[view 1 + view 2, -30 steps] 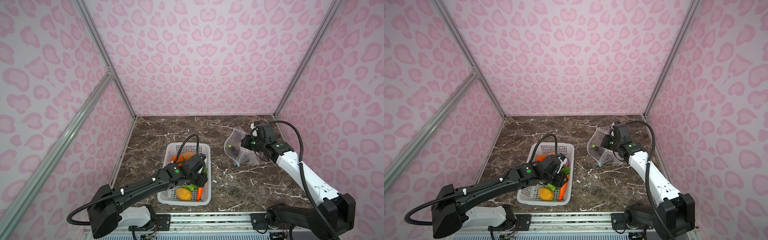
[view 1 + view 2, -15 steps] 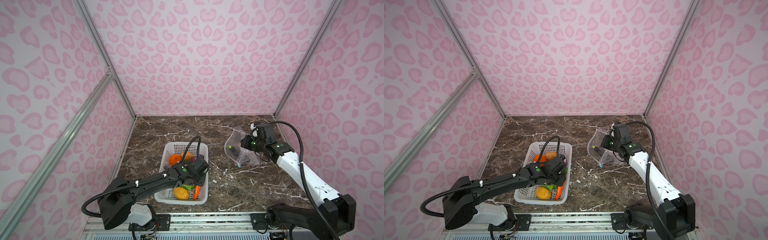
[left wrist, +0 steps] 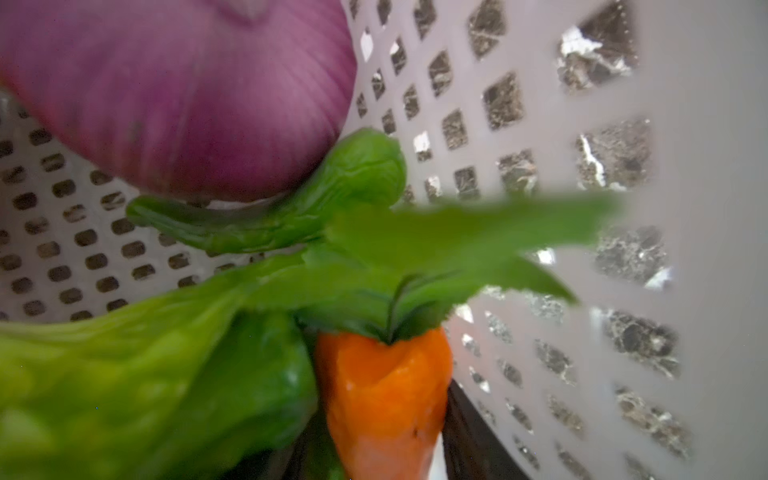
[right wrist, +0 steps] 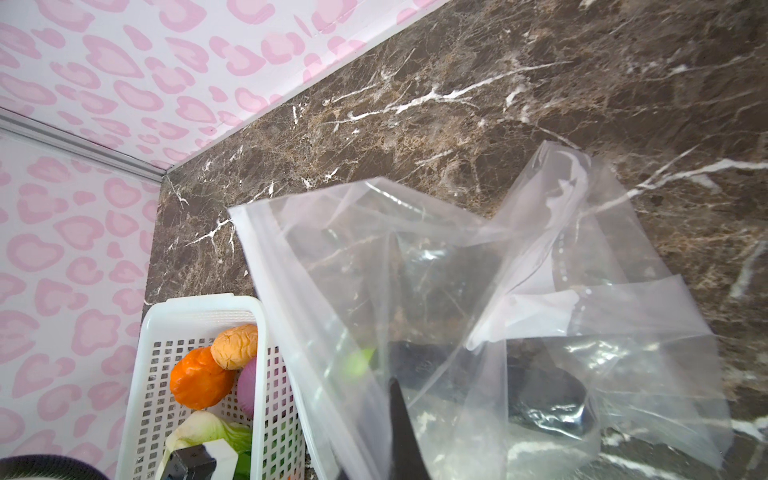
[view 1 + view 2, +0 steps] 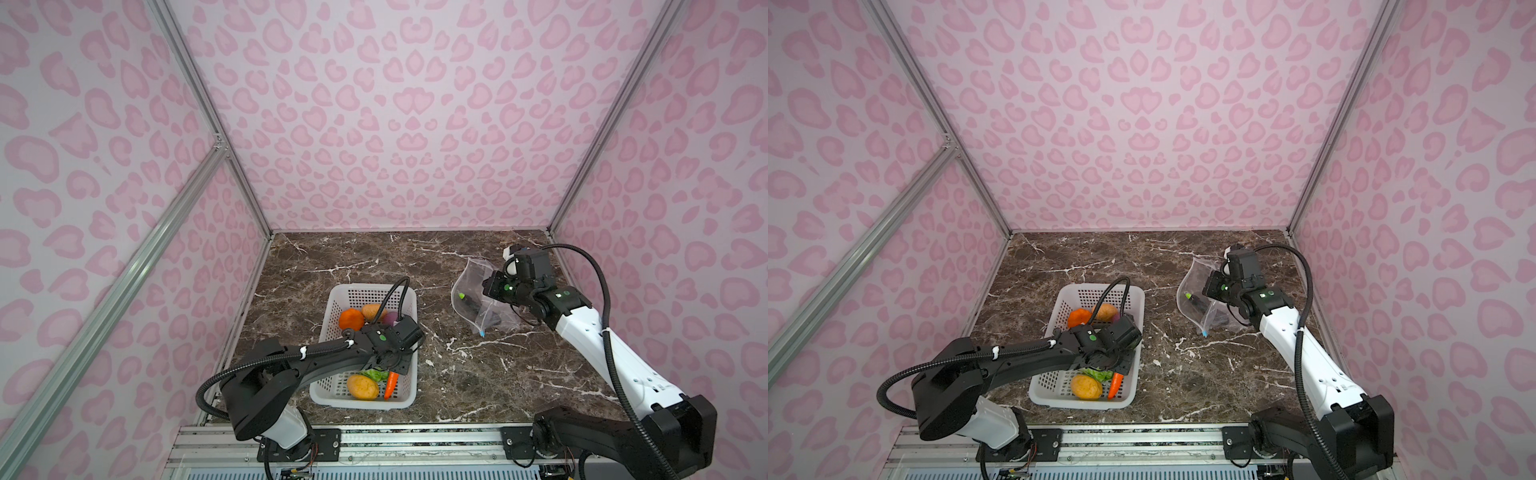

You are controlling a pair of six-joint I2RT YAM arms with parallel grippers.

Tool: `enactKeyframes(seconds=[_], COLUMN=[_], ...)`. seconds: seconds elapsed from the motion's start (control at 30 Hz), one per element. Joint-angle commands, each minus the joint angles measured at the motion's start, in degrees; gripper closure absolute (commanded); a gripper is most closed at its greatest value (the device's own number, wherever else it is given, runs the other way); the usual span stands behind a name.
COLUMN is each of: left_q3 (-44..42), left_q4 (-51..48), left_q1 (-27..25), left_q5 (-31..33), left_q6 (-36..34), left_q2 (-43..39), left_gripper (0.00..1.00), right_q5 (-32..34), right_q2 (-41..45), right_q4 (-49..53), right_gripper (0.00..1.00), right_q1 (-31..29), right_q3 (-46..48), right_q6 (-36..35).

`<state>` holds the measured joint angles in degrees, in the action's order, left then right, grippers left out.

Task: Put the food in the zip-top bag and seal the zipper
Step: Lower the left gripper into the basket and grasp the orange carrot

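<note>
The zip-top bag (image 5: 468, 286), a dark eggplant piece (image 4: 519, 386) inside, is gaping on the counter (image 5: 457, 374), the right hand (image 5: 490, 289) clamping its edge. The left hand (image 5: 386, 365) is hovering over lettuce (image 5: 374, 375) and carrot (image 5: 391, 384) in the basket (image 5: 357, 296); it is part open

In both top views the left gripper (image 5: 390, 362) lies under its own wrist inside the basket (image 5: 353, 291), so how its jaws stand cannot be seen there. The arm also covers most of the lettuce (image 5: 374, 375) and onion (image 5: 390, 318). The left wrist view is blurred, with the carrot (image 3: 386, 399) cut off at the edge. Where the right gripper (image 5: 489, 288) pinches the bag (image 5: 467, 282) is hidden behind its wrist. The eggplant (image 4: 540, 390) is smeared behind plastic, and the slider (image 5: 482, 333) is too small to make out.
</note>
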<state>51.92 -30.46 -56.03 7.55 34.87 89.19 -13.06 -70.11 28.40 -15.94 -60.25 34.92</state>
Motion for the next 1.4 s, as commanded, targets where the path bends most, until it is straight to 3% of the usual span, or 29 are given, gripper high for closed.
enactKeyframes(seconds=[0.0,0.1,0.33,0.7,0.93,1.17,1.37], left_q3=[0.7,0.9,1.7,3.8,3.9,5.6,9.8], left_q4=[-0.6,-0.4,-0.6,-2.3,-1.3,2.6,4.3], left_q1=[-0.3,-0.3,-0.3,-0.3,0.0,3.9,7.0], left_q5=[-0.9,-0.6,0.3,2.4,8.9,9.8,9.2], left_q6=[0.6,0.7,0.5,0.9,1.3,2.0,-0.2], left_q2=[1.1,1.0,0.0,-7.4,-11.1,-11.4,-5.7], left_gripper=[0.50,0.53,0.73,0.74,0.74,0.73,0.73], right_q5=[0.7,0.7,0.8,0.7,0.0,-1.0,-1.3], right_q2=[0.2,0.4,0.4,0.3,0.1,0.0,-0.3], right_q4=[-0.7,-0.6,-0.7,-0.9,-1.6,-2.1,-2.1], right_gripper=[1.00,1.00,1.00,1.00,1.00,1.00,1.00], right_q1=[0.0,0.0,0.0,0.0,0.0,-0.1,0.0], right_q3=[0.3,0.4,0.2,0.0,0.2,0.3,-0.2], right_q6=[-0.2,-0.4,-0.3,-0.2,0.2,0.9,0.9])
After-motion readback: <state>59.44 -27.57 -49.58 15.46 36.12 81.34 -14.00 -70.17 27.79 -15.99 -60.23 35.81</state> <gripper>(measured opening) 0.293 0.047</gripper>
